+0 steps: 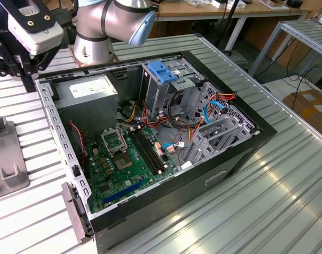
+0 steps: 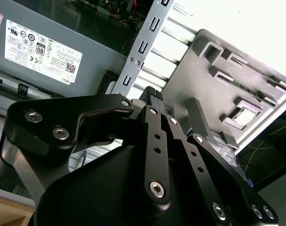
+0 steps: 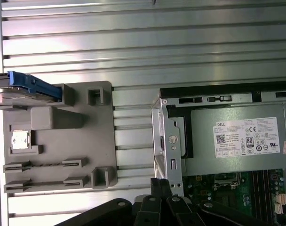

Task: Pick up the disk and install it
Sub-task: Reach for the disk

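The disk [image 3: 32, 86], a slim drive in a bright blue carrier, stands on edge in a slot at one end of the grey fixture [image 3: 58, 141] on the slatted table. In both wrist views my gripper [image 3: 159, 184] [image 2: 152, 94] hangs above the gap between the fixture and the open computer case [image 3: 167, 141]. It is well apart from the disk, its fingers pressed together with nothing between them. In the exterior view the gripper [image 1: 28, 80] sits at the far left, just outside the case's corner.
The case [image 1: 150, 137] lies open with its power supply [image 1: 89, 90], motherboard [image 1: 124, 159], drive cage and a broader blue bracket [image 1: 162, 71] inside. The arm's base [image 1: 97, 32] stands behind the case. Bare slatted table runs along the exterior view's right.
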You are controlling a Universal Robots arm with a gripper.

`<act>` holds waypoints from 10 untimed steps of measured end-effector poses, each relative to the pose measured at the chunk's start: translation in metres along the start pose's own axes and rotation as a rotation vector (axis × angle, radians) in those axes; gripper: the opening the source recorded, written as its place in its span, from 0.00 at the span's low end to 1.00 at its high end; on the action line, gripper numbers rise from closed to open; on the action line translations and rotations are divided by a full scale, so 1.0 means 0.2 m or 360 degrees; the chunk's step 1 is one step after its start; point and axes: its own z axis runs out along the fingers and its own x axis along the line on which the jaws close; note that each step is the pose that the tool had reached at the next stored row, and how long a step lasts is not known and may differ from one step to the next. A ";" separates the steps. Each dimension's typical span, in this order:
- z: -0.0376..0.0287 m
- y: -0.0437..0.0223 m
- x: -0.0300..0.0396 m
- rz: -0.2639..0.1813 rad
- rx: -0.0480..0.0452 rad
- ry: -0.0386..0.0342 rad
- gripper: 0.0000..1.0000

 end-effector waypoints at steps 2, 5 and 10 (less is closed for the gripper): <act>0.000 0.000 0.005 0.0000 0.0000 0.0000 0.10; 0.000 -0.001 0.011 0.0000 0.0000 0.0000 0.10; 0.000 -0.002 0.023 0.0000 0.0000 0.0000 0.10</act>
